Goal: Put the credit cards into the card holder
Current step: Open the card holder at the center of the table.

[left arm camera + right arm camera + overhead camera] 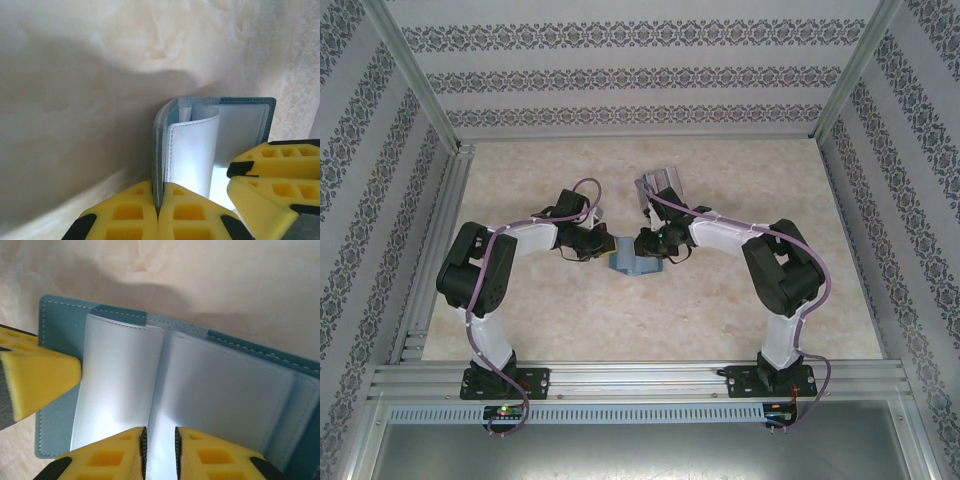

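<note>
My left hand (158, 211) is clamped fully shut on the teal cover edge of the open card holder (240, 125), which rises at 12 o'clock from its fingers. My right hand (159, 447) is nearly closed, not yet pinching the clear inner sleeve (120, 380). The holder sits in the middle of the desk (540, 310). The credit cards (661, 184) lie at 1 o'clock beyond it, well apart.

We find the card holder (630, 262) at the middle of the worktop (570, 320), between the two grippers. The left gripper (157, 212) is at its left side, clamped on the raised cover. The right gripper (160, 452) is at its right side, with its jaws on either side of an inner leaf. The credit cards (660, 183) lie behind the holder, apart from it and slightly to the right.
</note>
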Tool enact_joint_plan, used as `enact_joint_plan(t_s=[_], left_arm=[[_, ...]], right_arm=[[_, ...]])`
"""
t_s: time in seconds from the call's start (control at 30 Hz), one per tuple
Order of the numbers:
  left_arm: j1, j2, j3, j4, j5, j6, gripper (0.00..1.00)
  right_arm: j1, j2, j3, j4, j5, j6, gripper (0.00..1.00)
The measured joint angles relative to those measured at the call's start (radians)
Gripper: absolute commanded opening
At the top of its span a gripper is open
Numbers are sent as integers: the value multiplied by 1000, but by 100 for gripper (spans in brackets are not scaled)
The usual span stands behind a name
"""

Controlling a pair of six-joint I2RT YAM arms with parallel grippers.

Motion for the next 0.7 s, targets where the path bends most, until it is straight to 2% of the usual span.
enact_joint_plan(t_s=[0.5,0.7], left_arm=[[0,0,-54,52,-16,0,0],[0,0,-60,60,-20,0,7]], right_arm=[[-13,37,-25,42,0,-23,24],[-24,37,-32,53,-16,-26,24]])
